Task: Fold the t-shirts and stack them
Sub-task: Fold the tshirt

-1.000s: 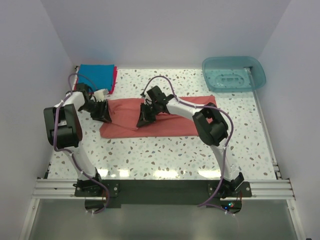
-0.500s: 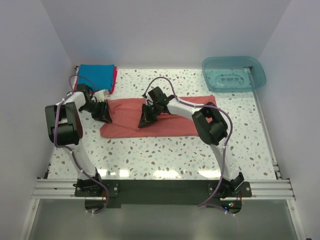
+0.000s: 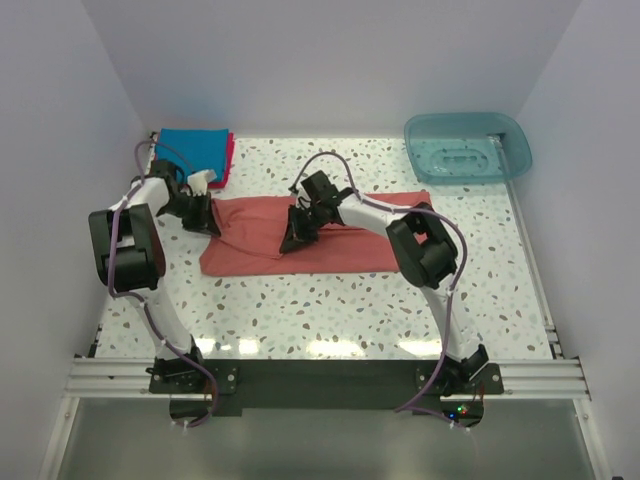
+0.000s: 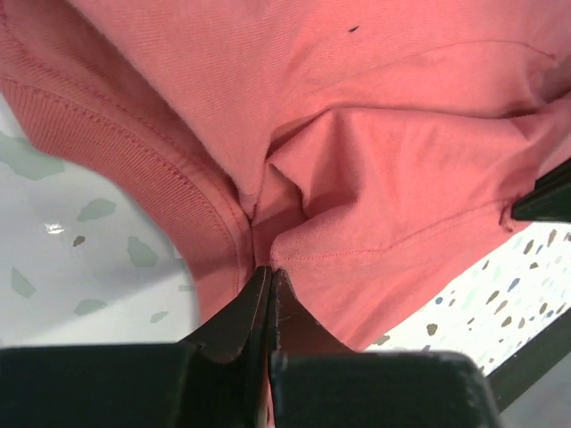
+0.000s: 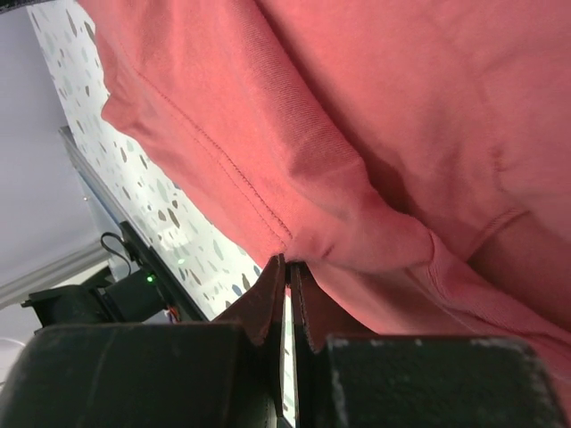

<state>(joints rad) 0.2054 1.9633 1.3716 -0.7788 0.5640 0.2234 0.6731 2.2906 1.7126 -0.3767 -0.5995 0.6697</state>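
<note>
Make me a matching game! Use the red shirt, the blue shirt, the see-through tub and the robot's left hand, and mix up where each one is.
Things:
1. salmon-red t-shirt
2. blue t-shirt
3. teal plastic tub
4. left hand

Places or states:
A. far right corner of the table
B. pinching the salmon-red t-shirt
C. far left corner
D. spread across the middle

Pairs: 1-D, 2-C, 3-A, 4-B

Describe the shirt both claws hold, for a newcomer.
On the speckled white table, left of the translucent teal plastic tub, lies the salmon-red cloth t-shirt, pinched by the left claw and right claw. Unlike the folded bright blue shirt, it is spread out.
</note>
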